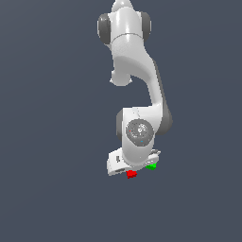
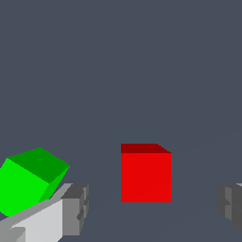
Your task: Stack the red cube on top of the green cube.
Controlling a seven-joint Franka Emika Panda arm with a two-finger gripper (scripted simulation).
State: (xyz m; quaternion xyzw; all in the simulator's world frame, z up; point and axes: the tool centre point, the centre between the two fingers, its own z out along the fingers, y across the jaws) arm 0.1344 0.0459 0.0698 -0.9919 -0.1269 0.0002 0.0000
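Note:
The red cube (image 2: 145, 176) sits on the grey surface, between my two fingertips, with a gap on each side. One finger (image 2: 71, 210) and the other finger (image 2: 231, 205) stand wide apart, so my gripper (image 2: 151, 208) is open. The green cube (image 2: 29, 182) lies just outside one finger, turned at an angle and apart from the red one. In the exterior view the red cube (image 1: 131, 174) and the green cube (image 1: 151, 166) peek out from under the white hand, and my gripper (image 1: 134, 170) is low over them.
The white arm (image 1: 137, 85) reaches down from the top of the exterior view over a plain dark grey surface (image 1: 47, 142). Nothing else shows.

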